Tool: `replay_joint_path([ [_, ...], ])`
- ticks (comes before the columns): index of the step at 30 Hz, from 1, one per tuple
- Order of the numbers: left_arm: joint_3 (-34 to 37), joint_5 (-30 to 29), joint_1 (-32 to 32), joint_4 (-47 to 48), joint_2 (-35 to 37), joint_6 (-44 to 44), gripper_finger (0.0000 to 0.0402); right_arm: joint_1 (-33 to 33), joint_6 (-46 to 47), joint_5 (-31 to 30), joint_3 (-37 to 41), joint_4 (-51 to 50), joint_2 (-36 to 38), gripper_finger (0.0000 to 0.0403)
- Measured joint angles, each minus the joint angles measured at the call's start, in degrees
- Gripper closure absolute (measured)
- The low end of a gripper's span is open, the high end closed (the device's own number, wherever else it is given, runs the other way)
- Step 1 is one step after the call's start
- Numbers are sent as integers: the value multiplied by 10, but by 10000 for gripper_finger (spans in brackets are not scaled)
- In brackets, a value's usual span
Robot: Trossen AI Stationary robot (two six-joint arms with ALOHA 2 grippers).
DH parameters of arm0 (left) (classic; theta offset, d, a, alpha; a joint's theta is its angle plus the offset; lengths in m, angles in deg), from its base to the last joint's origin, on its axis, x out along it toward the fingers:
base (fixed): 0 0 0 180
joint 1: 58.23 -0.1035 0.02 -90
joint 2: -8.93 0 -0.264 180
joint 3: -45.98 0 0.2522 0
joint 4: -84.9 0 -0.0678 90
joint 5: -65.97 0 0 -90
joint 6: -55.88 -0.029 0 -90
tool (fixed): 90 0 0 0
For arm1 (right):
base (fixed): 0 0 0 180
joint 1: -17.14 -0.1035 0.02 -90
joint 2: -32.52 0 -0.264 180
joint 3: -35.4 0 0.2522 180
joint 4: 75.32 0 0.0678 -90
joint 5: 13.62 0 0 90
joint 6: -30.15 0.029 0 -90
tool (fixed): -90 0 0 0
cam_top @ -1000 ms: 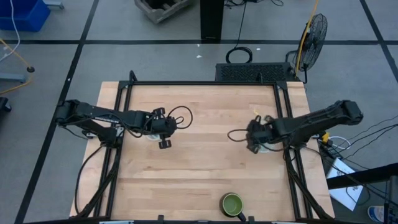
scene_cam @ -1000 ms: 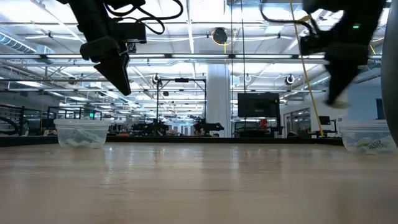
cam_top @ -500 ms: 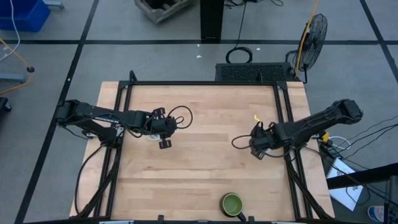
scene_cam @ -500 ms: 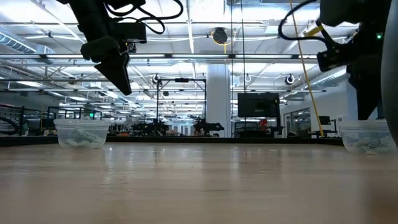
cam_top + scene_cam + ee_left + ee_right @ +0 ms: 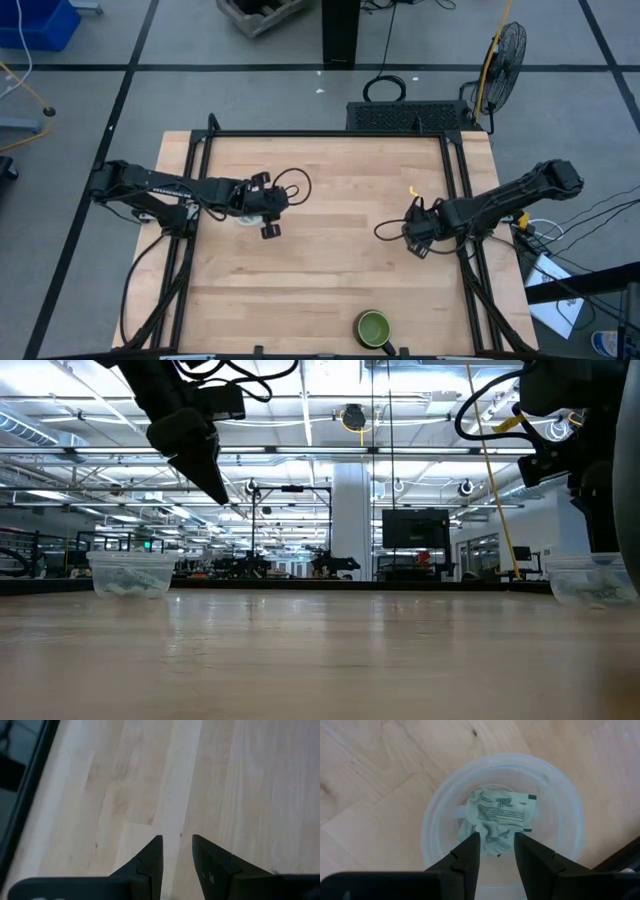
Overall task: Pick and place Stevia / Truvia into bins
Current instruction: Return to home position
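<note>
Two bins stand on the wooden table, both translucent round cups: the left one (image 5: 130, 573) and the right one (image 5: 592, 578). The right bin (image 5: 560, 820) holds crumpled pale green and white Stevia sachets (image 5: 502, 812). My right gripper (image 5: 497, 837) hangs open straight above that bin (image 5: 420, 245), fingers pointing down, with nothing between them. Just right of the left bin (image 5: 243, 219), my left gripper (image 5: 270, 231) hovers over bare wood. It is open (image 5: 177, 840) with a narrow gap and nothing in it.
A green dark-rimmed mug (image 5: 373, 327) sits near the table's near edge, right of the middle. A black frame (image 5: 330, 134) borders the table. The wide middle of the tabletop (image 5: 330, 210) is bare wood.
My right gripper has moved toward the table's right and near edges and now stands over the right bin. My left gripper has shifted a little toward the table's right.
</note>
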Motion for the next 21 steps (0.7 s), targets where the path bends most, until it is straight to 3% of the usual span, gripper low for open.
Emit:
replay_joint_path([
  [7, 0, 1, -3, -5, 5, 58, 291, 0, -20, -35, -3, 2, 8, 291],
  [14, -79, 14, -15, 193, 77, 175, 291, 10, 27, -40, -66, -88, 80, 289],
  [18, -131, -27, -6, 282, 148, 171, 291, 9, 16, -128, -86, -86, 154, 290],
  [21, -149, -48, -5, 292, 219, 167, 291, 9, -28, -189, -86, -48, 217, 291],
])
